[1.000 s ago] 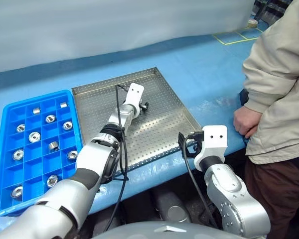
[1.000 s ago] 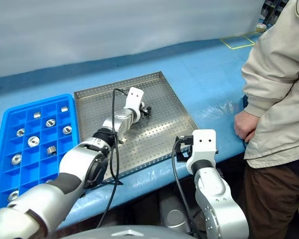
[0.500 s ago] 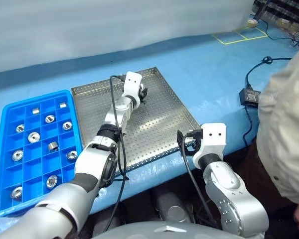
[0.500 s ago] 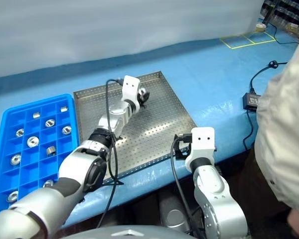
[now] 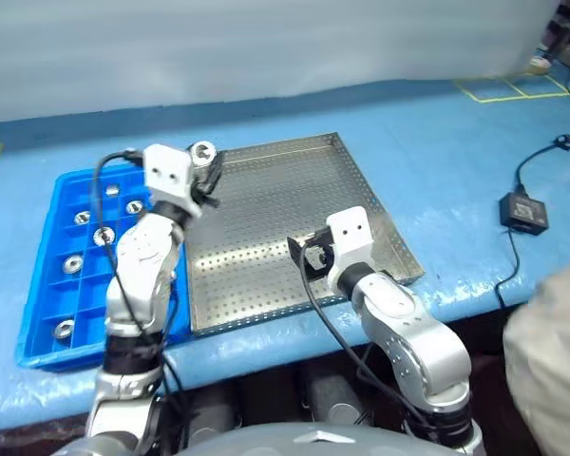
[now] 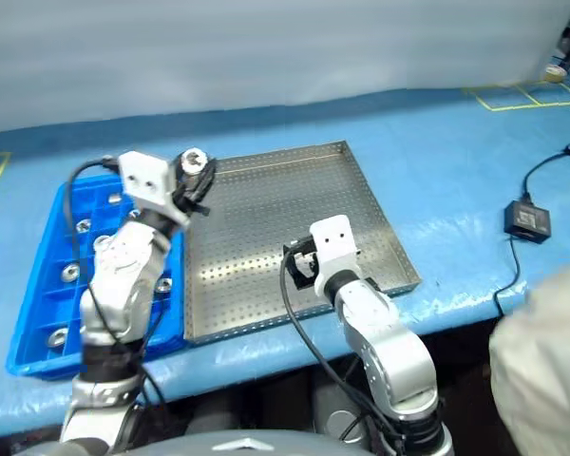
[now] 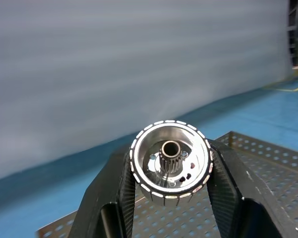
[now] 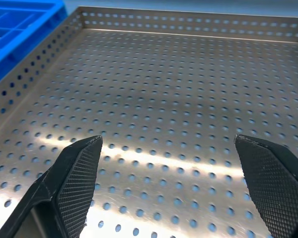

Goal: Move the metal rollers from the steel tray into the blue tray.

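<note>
The left gripper is clamped on a shiny hollow-centred metal roller, raised for carrying toward the bright blue compartmented plastic tray, while the right gripper gapes idle over the bare perforated steel tray

Blue tray partly hidden behind left arm; person cut off by frame edge.

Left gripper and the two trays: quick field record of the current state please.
left gripper: shut on a metal roller, held up above the edge where the two trays meet
right gripper: open, empty, over the steel tray
steel tray: no rollers visible on its perforated floor
blue tray: several rollers sitting in separate compartments
still to do: set the held roller into a free compartment
</note>
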